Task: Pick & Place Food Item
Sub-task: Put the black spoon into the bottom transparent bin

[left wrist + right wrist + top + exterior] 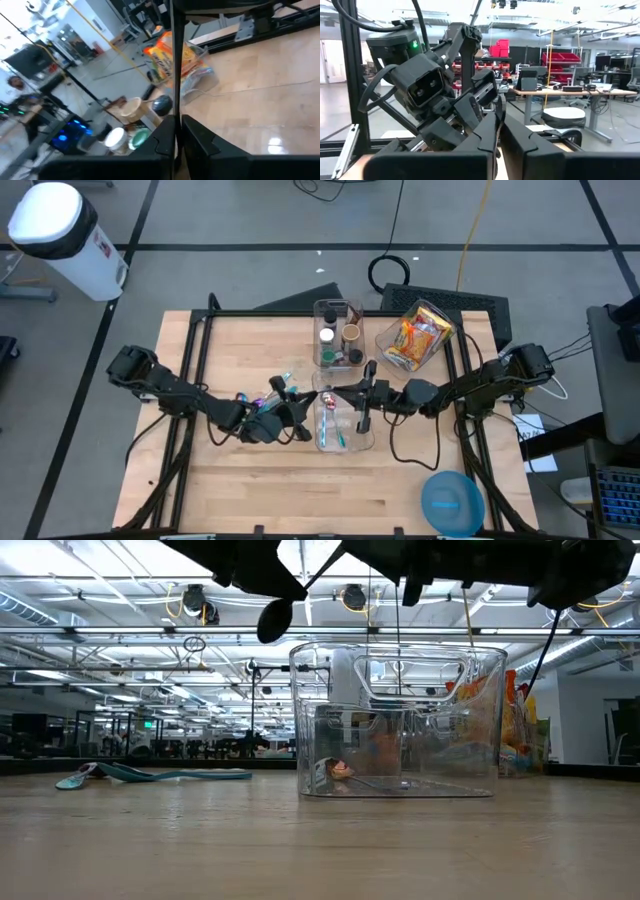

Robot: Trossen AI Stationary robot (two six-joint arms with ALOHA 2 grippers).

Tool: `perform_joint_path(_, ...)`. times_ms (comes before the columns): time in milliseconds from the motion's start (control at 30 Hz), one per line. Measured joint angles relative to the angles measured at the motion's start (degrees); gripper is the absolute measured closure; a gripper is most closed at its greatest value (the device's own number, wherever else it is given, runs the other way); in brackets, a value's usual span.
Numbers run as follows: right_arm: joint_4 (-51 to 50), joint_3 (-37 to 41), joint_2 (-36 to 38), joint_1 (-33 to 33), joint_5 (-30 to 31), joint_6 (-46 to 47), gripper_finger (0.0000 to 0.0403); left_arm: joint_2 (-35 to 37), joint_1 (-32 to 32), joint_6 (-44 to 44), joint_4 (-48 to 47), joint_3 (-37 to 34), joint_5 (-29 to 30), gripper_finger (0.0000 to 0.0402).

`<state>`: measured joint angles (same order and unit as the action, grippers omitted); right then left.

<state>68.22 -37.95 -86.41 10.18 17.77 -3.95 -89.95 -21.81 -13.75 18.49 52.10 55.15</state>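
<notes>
Overhead, I saw both arms meeting at the clear rectangular plastic bin (343, 423) in the middle of the wooden surface (250, 490). The left tool (300, 412) hung beside the bin's left wall, its fingers (197, 140) pressed together on nothing I could make out. The right tool (362, 402) sat above the bin, fingers (520, 142) also pressed together. The food, a clear tub of orange snack packets (414, 336), stood well apart near the surface's far edge.

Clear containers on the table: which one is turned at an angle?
The far-right container, holding orange snack packets, is turned at an angle. The divided bin with cups and the centre bin between the left gripper and right gripper stand straight.
</notes>
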Motion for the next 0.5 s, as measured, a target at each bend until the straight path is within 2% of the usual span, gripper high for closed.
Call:
perform_joint_path(133, -0.1, 0.0, 0.0, 0.0, -0.7, 0.3, 0.0401, 0.0, 0.0, 6.0, -0.3, 0.0, -4.4, 0.037)
perform_joint_path(233, -0.1, 0.0, 0.0, -0.1, -3.2, 0.3, 0.0401, 0.0, -0.3, 7.2, -0.4, 0.0, -9.4, 0.0348)
perform_joint_path(367, -1.0, 0.0, 0.6, -0.5, -6.5, -0.1, 0.0401, 0.8, -2.3, 7.2, -1.0, 0.0, -10.7, 0.0281)
perform_joint_path(500, -6.9, 0.0, 3.1, -1.0, -6.1, -2.3, 0.0402, 4.9, -5.3, 7.4, -3.8, 0.0, -11.1, 0.0202)
